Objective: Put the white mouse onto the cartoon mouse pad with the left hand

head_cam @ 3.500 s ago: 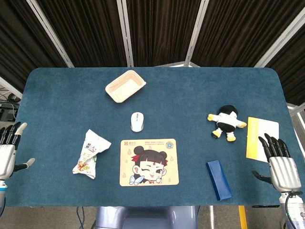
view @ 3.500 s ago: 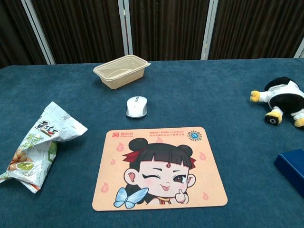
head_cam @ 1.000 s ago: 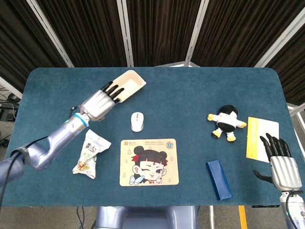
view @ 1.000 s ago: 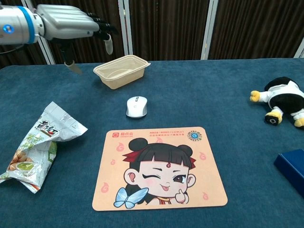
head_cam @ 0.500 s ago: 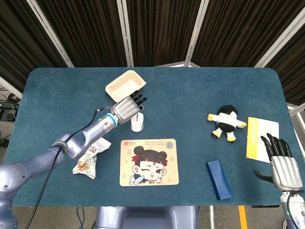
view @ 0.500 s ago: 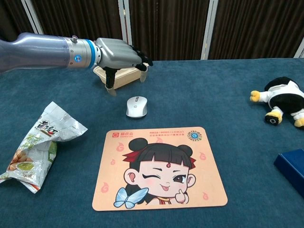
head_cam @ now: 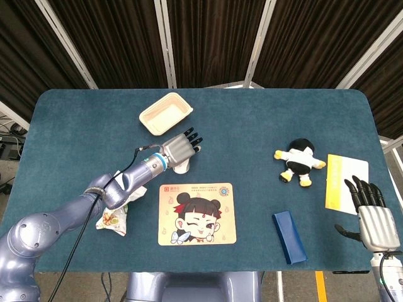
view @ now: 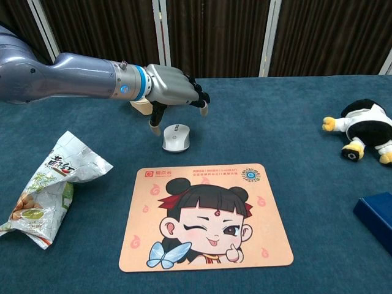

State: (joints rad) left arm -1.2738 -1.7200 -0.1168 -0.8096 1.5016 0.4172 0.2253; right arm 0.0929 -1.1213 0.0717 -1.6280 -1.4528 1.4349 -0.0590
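Two cameras give me the blue worktop [head_cam: 264, 126], and on it the cartoon mouse pad [view: 205, 215] lies near the front edge, middle of the scene. My left robot hand [view: 173, 87] hovers just above the white mouse [view: 176, 137], fingers spread and lightly curled, holding nothing; from the chest view I see a gap between the fingertips and the mouse. The mouse sits on the cloth just beyond the pad's far edge, not on it. Left of the pad lies a crumpled snack bag [view: 48, 188]. A beige tray [head_cam: 165, 113] sits farther back, partly behind my hand in the chest view. My right robot hand [head_cam: 370, 217] hovers open at the near right corner, fingers apart, beside a yellow booklet [head_cam: 345, 182]. A plush toy [head_cam: 298, 162] and a blue box [head_cam: 289, 236] lie right of the pad.
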